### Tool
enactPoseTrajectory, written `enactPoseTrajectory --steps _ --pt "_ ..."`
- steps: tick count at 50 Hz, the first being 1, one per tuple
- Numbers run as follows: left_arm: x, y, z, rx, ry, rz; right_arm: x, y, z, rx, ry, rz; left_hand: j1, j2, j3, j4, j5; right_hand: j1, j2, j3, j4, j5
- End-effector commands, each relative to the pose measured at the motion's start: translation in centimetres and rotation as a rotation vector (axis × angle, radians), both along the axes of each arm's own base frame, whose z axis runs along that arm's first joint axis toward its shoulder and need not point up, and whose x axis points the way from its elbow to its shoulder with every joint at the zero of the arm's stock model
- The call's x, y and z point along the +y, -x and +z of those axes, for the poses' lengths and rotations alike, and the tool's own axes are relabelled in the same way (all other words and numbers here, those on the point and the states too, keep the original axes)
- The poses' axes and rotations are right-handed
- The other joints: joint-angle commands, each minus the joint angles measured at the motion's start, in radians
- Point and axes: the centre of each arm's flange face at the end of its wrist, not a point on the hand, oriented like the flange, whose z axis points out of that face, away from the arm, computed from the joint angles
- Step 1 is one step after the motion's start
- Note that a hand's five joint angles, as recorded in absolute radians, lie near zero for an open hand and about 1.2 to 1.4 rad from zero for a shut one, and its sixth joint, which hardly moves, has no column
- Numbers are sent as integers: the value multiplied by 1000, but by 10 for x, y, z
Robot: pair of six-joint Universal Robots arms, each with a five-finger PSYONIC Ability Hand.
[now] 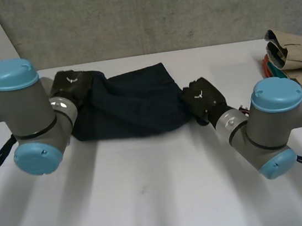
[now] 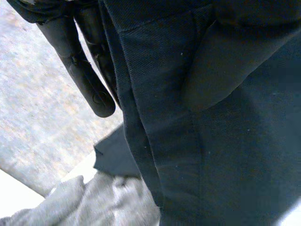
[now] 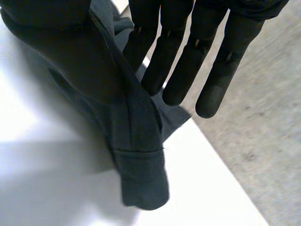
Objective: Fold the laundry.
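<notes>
A dark navy cloth (image 1: 133,101) is spread between my two hands over the white table (image 1: 150,191). My left hand (image 1: 72,85) is at the cloth's left edge. In the left wrist view its straight fingers (image 2: 87,80) lie along the cloth (image 2: 225,141), which is pinched against the thumb. My right hand (image 1: 202,98) is at the cloth's right edge. In the right wrist view its straight fingers (image 3: 188,56) pinch a bunched corner of the cloth (image 3: 131,122) against the thumb, and the corner hangs down to the table.
A stack of folded clothes (image 1: 296,55), beige on top with orange and teal beneath, sits at the table's far right. A grey cloth (image 2: 94,202) lies beyond the left hand's fingertips. A concrete wall (image 1: 154,12) stands behind the table.
</notes>
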Motion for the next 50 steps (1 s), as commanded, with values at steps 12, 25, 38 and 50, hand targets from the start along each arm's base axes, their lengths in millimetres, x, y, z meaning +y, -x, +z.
enactPoseTrajectory --steps 12,25,38,50 --pt "43 -7 41 -26 -144 -61 4 30 45 -190 -377 -210 233 199 205 197 237 -775 -810 -822 -830 -807" --pt "38 -10 73 120 -204 -49 -20 18 -3 -143 -429 -221 233 199 205 197 237 -720 -754 -766 -774 -752" --pt "56 -17 61 87 -318 -54 -24 6 4 -114 -314 -215 233 199 205 197 237 264 230 218 210 232" --pt "130 -42 19 -311 -566 -275 95 89 59 725 -259 45 233 199 205 197 237 264 230 218 210 232"
